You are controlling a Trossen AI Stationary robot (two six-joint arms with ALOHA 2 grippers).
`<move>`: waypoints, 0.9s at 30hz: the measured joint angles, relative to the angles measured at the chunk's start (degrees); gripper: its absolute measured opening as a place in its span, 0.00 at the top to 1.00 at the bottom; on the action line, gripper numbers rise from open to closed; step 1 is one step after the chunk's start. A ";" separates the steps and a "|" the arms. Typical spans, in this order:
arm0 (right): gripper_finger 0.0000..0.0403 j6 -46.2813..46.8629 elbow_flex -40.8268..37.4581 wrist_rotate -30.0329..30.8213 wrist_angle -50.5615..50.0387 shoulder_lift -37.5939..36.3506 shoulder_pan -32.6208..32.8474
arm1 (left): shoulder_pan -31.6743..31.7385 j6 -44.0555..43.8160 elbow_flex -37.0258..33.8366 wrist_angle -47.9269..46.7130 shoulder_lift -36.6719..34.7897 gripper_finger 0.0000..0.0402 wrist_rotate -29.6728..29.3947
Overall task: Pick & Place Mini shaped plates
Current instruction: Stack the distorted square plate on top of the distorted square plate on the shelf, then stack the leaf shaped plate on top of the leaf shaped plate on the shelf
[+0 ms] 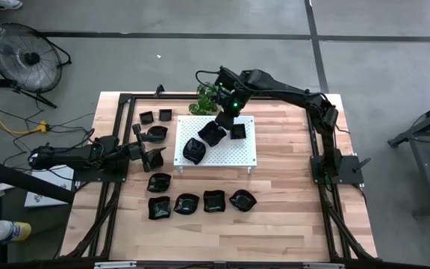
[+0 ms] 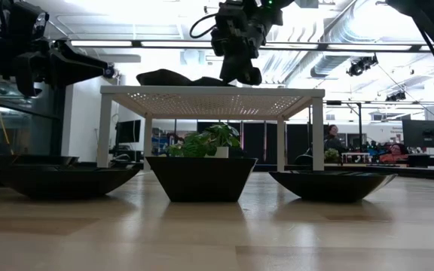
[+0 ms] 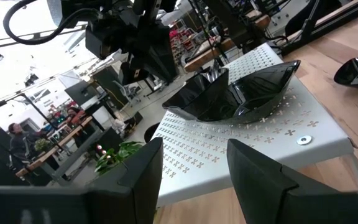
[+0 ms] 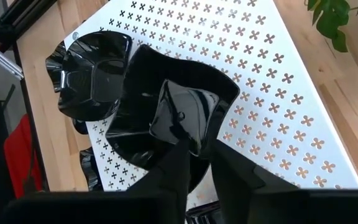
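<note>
Nearest, along the front of the wooden table (image 1: 290, 217), four mini shaped plates sat in a row (image 1: 201, 202), each apart from the next, with a fifth plate (image 1: 159, 181) just behind the row's left end. In the low view three of these glossy black dishes filled the foreground: a shallow one at the left (image 2: 66, 179), a deep square one in the middle (image 2: 200, 178) and a shallow one at the right (image 2: 331, 184). Farther back on the left side, the left gripper (image 1: 149, 157) waited raised beside the white perforated board (image 1: 237, 153), its fingers (image 3: 263, 177) apart with nothing between them. Past it, three more plates lay by the table's far left corner: a rounded one (image 1: 157, 133) and two small square ones (image 1: 156, 116). On the raised board stood three plates: one toward its near left (image 1: 193, 150), one in the middle (image 1: 211, 135) and a small square one farther right (image 1: 237, 131). The right gripper (image 1: 222, 120) hung over the middle plate; in the right wrist view its fingers (image 4: 235, 171) stood slightly apart at that plate's rim (image 4: 185, 118), and I could not tell whether they pinched it or had let go. Beyond the board, a green potted plant (image 1: 210, 98) stood at the table's far edge.
</note>
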 joint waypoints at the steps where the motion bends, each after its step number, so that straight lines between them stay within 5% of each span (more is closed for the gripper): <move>1: 0.83 0.00 0.00 0.02 0.00 0.00 0.00 | 0.02 0.00 0.00 -0.01 -0.01 0.56 -0.13; 15: 0.82 -2.60 0.02 0.47 -6.88 -3.37 2.44 | 0.01 0.00 0.00 0.00 -0.02 0.56 -0.14; 27: 0.82 -6.58 0.02 7.08 -20.86 -6.40 13.70 | 0.02 0.00 0.00 0.00 -0.02 0.56 -0.10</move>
